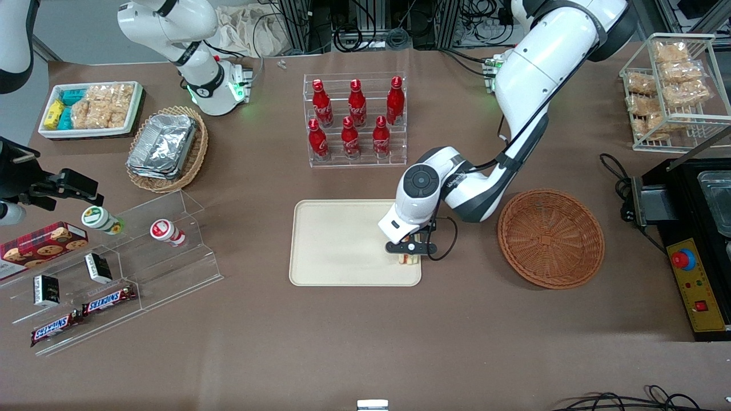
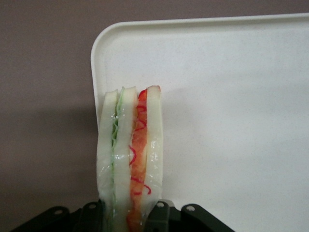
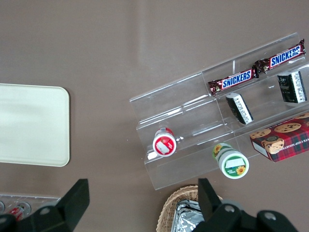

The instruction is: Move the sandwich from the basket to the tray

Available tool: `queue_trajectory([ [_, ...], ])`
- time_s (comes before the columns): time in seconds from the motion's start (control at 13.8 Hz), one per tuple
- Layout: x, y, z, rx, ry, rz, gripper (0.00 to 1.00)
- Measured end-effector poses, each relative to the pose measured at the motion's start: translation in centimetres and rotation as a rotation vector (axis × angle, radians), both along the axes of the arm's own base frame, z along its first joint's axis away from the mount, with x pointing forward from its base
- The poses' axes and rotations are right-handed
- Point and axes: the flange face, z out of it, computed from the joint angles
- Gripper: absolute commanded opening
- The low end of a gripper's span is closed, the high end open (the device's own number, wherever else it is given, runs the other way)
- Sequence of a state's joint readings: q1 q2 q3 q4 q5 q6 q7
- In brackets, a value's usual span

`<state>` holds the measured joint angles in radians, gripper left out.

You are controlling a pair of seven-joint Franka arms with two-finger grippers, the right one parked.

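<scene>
The sandwich (image 2: 129, 159) stands on edge between the fingers of the left gripper (image 1: 409, 255), which is clamped on it from both sides. Its layers show plainly in the left wrist view: pale white bread slices, a green strip of filling between two of them and an orange-red strip with thin red shreds between the next two. In the front view only a small pale piece of the sandwich (image 1: 408, 260) shows under the gripper. It is over the corner of the tray (image 1: 337, 242) that lies nearest the front camera on the working arm's side, close to the rim there. Whether it touches the tray's surface or hangs just above it cannot be told.

The tray is a flat cream-beige rectangle with rounded corners and a low rim, lying on the brown table (image 1: 365, 342). Just beside it, toward the working arm's end of the table, sits the round reddish-brown wicker basket (image 1: 550, 238), apart from the tray.

Farther from the front camera than the tray stands a clear acrylic rack of red cola bottles (image 1: 355, 121). Toward the parked arm's end lie a lighter wicker basket of foil containers (image 1: 167, 148), a white bin of snack packets (image 1: 91, 108), and a clear stepped display (image 1: 120, 268) with Snickers bars (image 1: 108, 301).
</scene>
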<state>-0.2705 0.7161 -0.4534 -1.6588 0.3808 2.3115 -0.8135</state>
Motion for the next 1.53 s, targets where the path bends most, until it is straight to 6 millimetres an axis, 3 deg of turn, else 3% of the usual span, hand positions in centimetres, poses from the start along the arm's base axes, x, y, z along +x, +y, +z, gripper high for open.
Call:
queue_trajectory([
  [0.44,0.2,-0.1,0.1,0.002,-0.010,-0.006,1.00],
  [0.58,0.9,-0.2,1.4,-0.011,-0.033,0.000,1.00],
  [0.8,3.2,1.2,6.7,-0.003,-0.088,0.036,1.00],
  [1.16,7.1,7.4,18.4,0.013,-0.070,0.146,1.00],
  [1.53,8.3,15.3,26.0,-0.001,0.047,0.083,1.00],
])
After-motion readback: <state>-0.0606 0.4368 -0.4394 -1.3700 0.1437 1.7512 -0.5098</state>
